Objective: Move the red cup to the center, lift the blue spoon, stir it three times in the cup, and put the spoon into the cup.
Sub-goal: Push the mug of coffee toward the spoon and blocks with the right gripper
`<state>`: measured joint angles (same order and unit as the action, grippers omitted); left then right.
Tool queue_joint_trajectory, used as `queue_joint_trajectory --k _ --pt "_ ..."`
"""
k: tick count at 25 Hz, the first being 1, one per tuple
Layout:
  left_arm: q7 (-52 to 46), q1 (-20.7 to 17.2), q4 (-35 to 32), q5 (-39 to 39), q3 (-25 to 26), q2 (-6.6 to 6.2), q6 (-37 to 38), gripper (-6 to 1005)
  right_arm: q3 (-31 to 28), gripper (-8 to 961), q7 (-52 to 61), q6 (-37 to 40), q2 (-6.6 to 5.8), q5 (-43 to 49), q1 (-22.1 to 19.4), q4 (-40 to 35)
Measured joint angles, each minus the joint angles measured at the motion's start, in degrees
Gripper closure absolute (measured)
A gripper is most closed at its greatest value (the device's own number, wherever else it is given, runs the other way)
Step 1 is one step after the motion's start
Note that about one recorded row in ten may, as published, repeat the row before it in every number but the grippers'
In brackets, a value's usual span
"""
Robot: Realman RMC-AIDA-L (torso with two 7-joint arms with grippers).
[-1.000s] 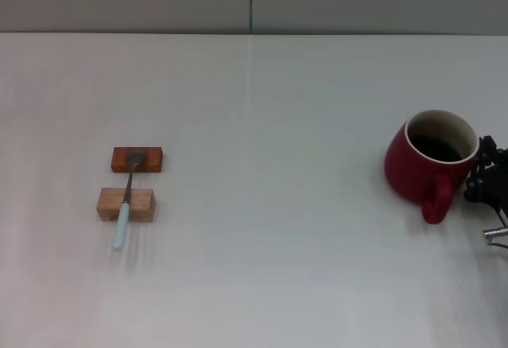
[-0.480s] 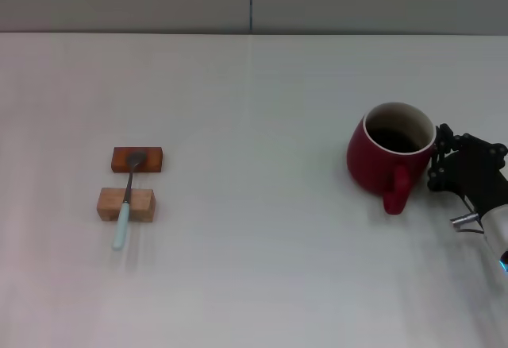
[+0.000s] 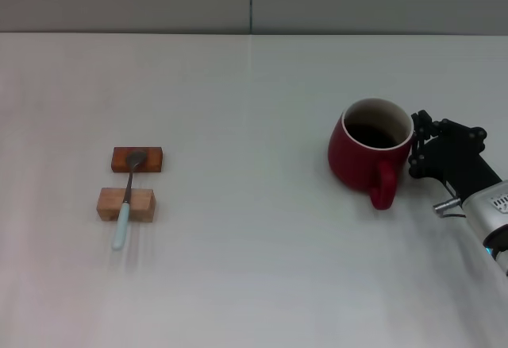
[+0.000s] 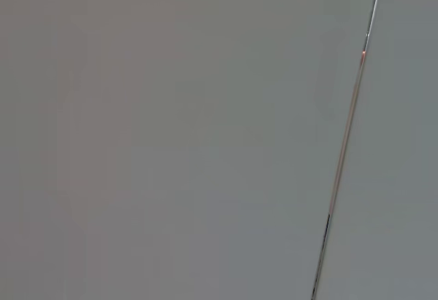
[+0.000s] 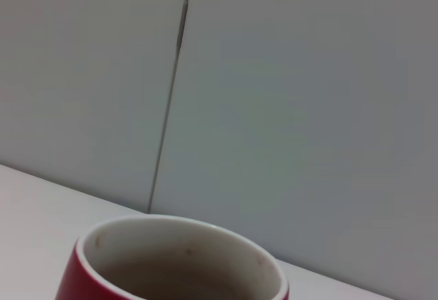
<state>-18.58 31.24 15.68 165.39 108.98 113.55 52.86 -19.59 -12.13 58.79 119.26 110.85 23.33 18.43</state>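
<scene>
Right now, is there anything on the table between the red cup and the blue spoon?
No. In the head view, only bare table lies between the red cup and the blue spoon.

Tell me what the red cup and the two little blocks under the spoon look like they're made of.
The red cup: probably glazed ceramic, going by its glossy red body and pale rim. The two blocks: likely wood, one matte reddish-brown, one pale tan; no grain is visible.

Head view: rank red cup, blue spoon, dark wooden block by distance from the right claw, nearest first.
From the right claw, at the table's right side:
1. Red cup, right of centre, directly beside the claw.
2. Dark wooden block, far left, under the spoon's bowl.
3. Blue spoon, far left, lying across both blocks; its bowel end is level with the block, so these two are nearly a tie.
</scene>
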Motion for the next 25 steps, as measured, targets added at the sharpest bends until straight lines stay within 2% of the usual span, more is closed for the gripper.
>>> queue_joint_trajectory --k 8,25 --pt "0.0 0.3 0.0 0.0 0.0 0.08 0.0 186 0.2 910 0.0 -2.1 0.27 0.0 2.1 0.9" --pt "0.0 0.5 0.0 -0.2 0.0 0.18 0.0 196 1.9 909 0.0 -4.2 0.34 0.0 3.9 4.6"
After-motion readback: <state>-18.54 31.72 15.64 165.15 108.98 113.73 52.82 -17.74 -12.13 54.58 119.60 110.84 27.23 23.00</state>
